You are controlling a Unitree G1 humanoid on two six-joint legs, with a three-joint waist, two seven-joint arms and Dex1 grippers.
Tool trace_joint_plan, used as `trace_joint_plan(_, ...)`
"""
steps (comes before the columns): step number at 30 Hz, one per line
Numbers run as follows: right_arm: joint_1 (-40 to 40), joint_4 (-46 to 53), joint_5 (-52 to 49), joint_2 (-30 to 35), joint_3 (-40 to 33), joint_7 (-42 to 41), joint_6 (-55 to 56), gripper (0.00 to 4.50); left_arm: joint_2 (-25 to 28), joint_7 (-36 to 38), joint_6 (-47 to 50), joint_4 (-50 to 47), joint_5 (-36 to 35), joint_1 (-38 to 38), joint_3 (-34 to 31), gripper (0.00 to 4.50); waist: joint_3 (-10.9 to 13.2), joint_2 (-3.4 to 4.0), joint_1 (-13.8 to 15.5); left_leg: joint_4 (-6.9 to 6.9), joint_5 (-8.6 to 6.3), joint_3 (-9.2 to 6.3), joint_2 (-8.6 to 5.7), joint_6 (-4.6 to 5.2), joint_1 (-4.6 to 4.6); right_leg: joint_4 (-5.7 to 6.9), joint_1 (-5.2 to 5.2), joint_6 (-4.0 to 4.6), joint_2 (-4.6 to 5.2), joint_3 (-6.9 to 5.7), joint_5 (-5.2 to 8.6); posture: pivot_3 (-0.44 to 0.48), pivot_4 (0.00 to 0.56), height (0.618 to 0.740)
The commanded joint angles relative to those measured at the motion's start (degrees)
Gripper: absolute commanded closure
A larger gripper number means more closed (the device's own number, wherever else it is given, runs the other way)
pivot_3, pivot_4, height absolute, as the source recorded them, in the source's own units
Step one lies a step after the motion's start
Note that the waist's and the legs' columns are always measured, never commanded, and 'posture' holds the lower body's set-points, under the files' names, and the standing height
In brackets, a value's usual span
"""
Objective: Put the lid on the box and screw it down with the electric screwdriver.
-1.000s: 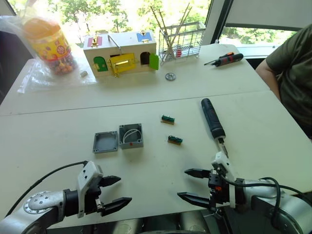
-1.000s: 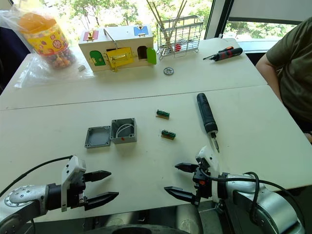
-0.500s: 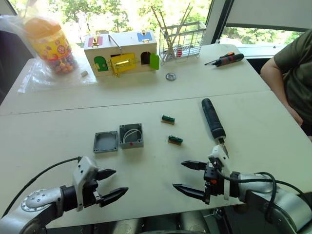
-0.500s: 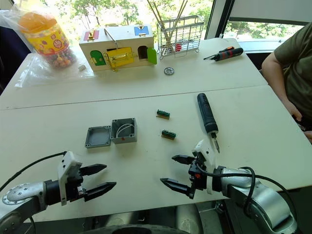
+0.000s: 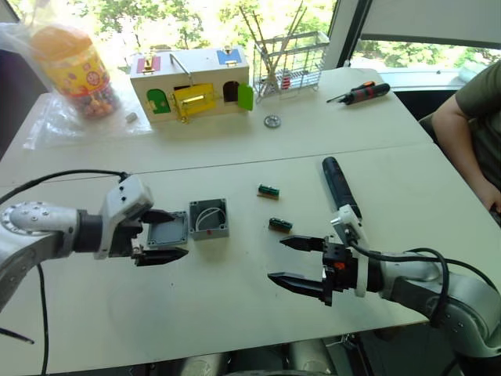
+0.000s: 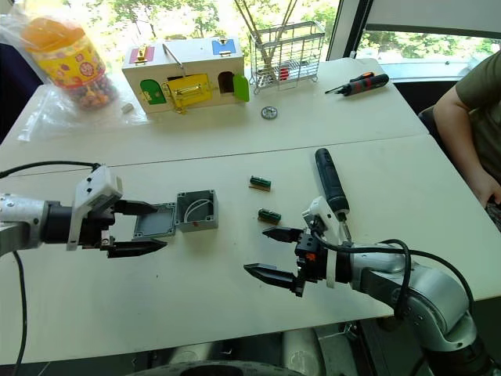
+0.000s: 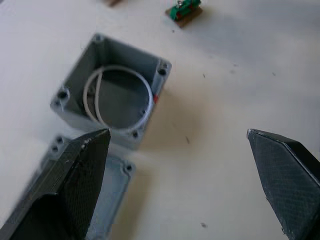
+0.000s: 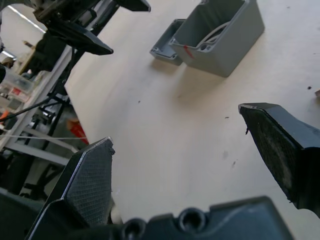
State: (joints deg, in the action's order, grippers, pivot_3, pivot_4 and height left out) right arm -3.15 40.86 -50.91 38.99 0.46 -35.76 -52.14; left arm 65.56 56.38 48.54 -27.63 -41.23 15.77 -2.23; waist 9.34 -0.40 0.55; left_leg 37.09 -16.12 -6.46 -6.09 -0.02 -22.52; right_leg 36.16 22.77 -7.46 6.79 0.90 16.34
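Grey flat square plastic lid (image 5: 168, 229) lay touching open grey box (image 5: 210, 218); left gripper (image 5: 159, 235) jaws apart near lid, right gripper (image 5: 301, 262) spread, empty. Risk: fingers nudging box, shifting both.

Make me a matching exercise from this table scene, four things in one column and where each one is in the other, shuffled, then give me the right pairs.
Things
1. lid
2. box
3. electric screwdriver
4. left tool

Places
A. open, held above the table near the lid
B. beside the lid, open top, white wires inside
C. lying on the table beyond the right tool
D. flat on the table, touching the box

Pairs: 1-D, 2-B, 3-C, 4-A
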Motion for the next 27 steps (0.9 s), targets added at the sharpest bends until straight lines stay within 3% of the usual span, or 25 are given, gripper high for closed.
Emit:
trace_joint_plan(1,-1.7,2.2,2.1,-1.6,3.0,3.1,0.5,0.00,-1.4,5.4,-7.1,4.1,12.3,8.5,13.1,0.05,0.0,0.01,0.0,-0.03,0.02,0.00,0.01,-0.04,0.00,0.01,0.01,0.00,0.00,0.02,0.00,0.000,0.150,0.740)
trace_joint_plan(7,-3.6,4.3,4.8,-3.4,5.8,7.3,0.5,0.00,-6.4,11.8,-14.0,12.7,24.4,17.0,25.5,0.05,0.0,-0.01,0.1,-0.02,0.03,-0.02,0.04,-0.01,0.00,0.09,0.05,0.00,-0.04,0.01,-0.01,0.000,0.150,0.740)
trace_joint_plan(11,-3.8,6.4,4.7,-4.0,6.3,9.4,-0.4,0.00,-9.5,14.6,-18.2,18.0,28.5,18.9,27.8,0.05,0.0,-0.04,0.1,0.01,0.05,-0.03,0.03,-0.03,-0.02,0.12,0.05,0.00,-0.08,-0.01,-0.01,0.000,0.150,0.740)
trace_joint_plan(14,-3.0,7.7,4.8,-3.8,6.2,10.5,-0.6,0.00,-13.1,15.0,-20.9,21.8,30.9,20.0,28.8,0.86,0.0,-0.04,0.1,0.06,0.06,-0.02,0.01,-0.03,-0.01,0.15,0.04,-0.01,-0.09,-0.01,-0.01,0.000,0.150,0.740)
trace_joint_plan(21,-1.1,8.9,5.5,-2.9,5.3,11.3,-0.4,0.00,-17.2,17.5,-24.8,25.0,34.1,20.8,28.6,4.42,0.0,-0.05,0.1,0.09,0.06,-0.04,0.01,-0.02,-0.01,0.27,0.08,-0.03,-0.11,-0.02,-0.01,0.000,0.150,0.740)
trace_joint_plan(27,0.0,10.2,4.2,-0.1,3.9,10.5,-1.4,0.00,-19.1,20.3,-35.3,31.1,37.1,21.9,28.3,4.46,0.0,-0.04,0.3,0.16,0.07,-0.07,0.00,-0.02,0.00,0.33,0.04,-0.04,-0.10,-0.06,-0.01,0.000,0.150,0.740)
